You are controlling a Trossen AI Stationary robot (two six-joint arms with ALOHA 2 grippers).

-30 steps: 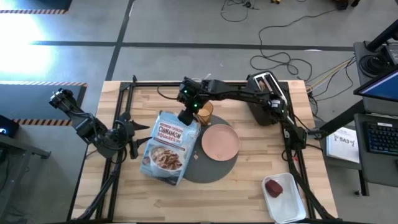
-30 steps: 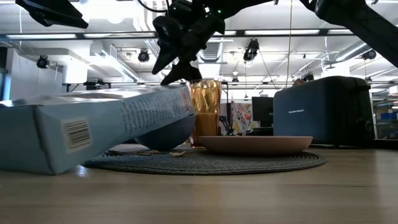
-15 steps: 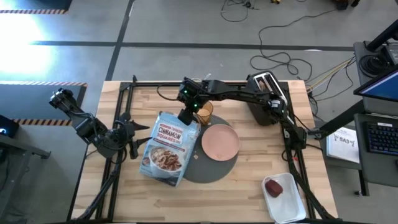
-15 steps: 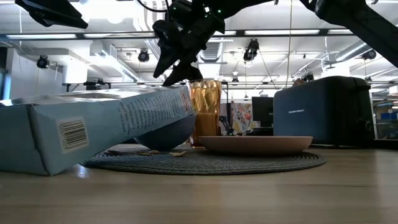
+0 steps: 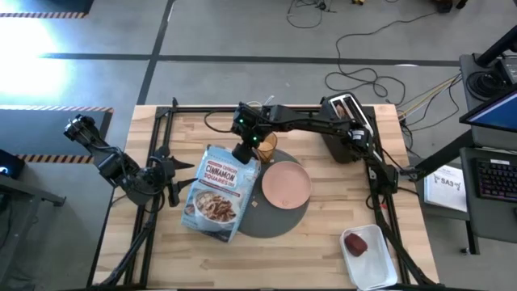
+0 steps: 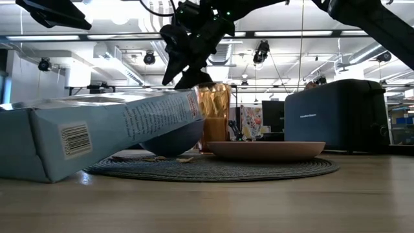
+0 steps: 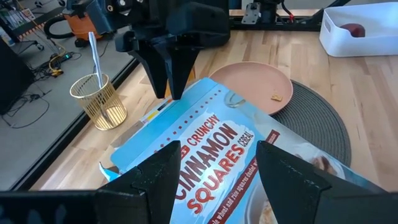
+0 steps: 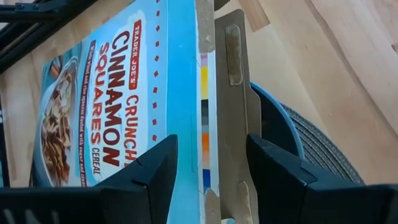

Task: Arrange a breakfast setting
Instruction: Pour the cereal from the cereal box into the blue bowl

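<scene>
The right gripper [image 5: 242,150] hovered with fingers parted, holding nothing, just above the open top of the cereal box [image 5: 216,191], which lay tilted with that end propped on the blue bowl [image 8: 280,124] on the dark-grey mat [image 5: 279,217]. The cereal step seemed underway; next the box wanted gripping and lifting clear. Only the low view showed the box resting on the bowl [image 6: 174,139] with crumbs beside it; the left gripper [image 5: 171,179] waited spread beside the box.

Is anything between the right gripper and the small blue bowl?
Yes. The blue cereal box lies tilted with its open top resting on the small blue bowl, covering it beneath the right gripper.
</scene>
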